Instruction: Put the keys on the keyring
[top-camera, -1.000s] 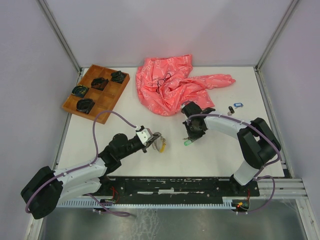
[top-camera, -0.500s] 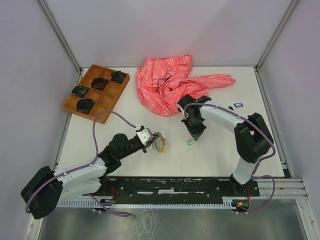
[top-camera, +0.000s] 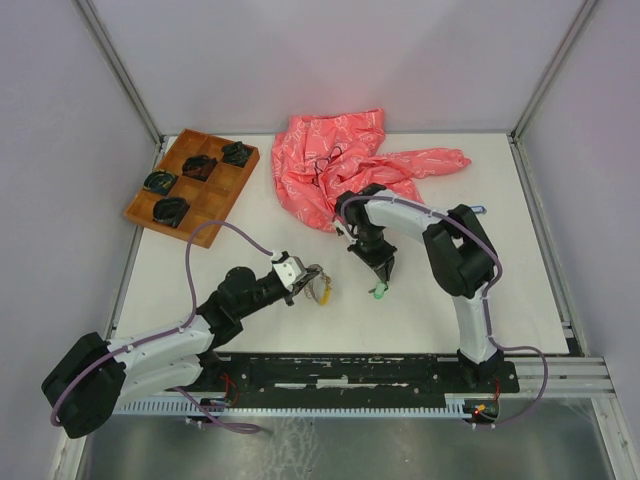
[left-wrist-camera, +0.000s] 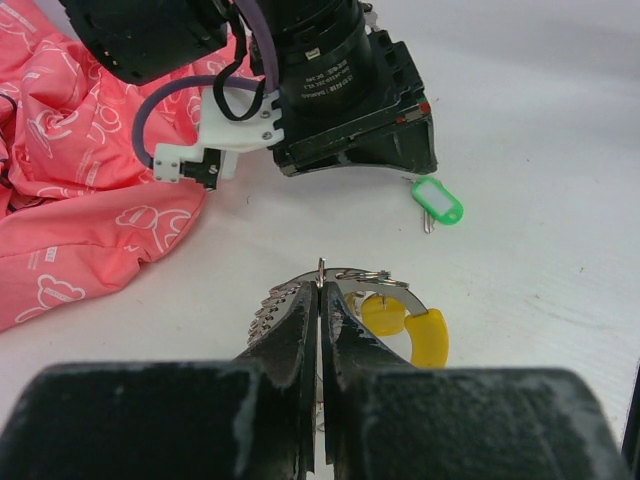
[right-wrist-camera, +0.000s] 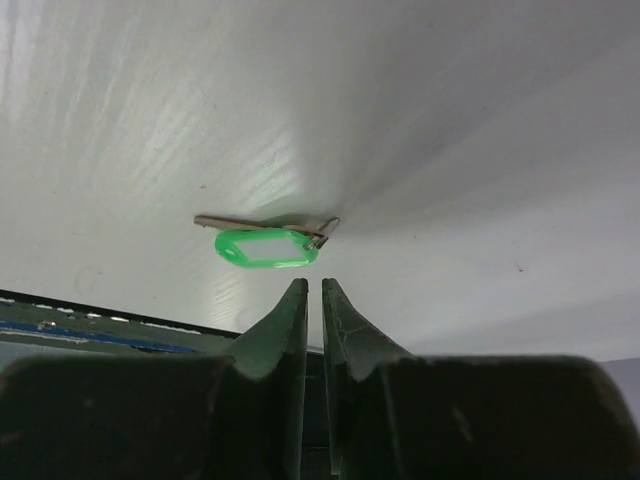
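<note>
— R claw (right-wrist-camera: 310, 285) has turned, now just parted, empty; green-tagged silver key (right-wrist-camera: 265, 246) lies on white table (right-wrist-camera: 470, 120) just ahead.
— Looks light, slippery, so we pinch its green end. L claw (left-wrist-camera: 320, 300) clenches thin grey metal keyring (left-wrist-camera: 386, 281).

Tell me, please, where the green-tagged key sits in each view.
Top external: green-tagged key, near centre, slightly low.
Left wrist: key, right of centre, upper half.
Right wrist: key, left of centre, mid-height.
Shared landmark: the black right gripper, close beside it.
</note>
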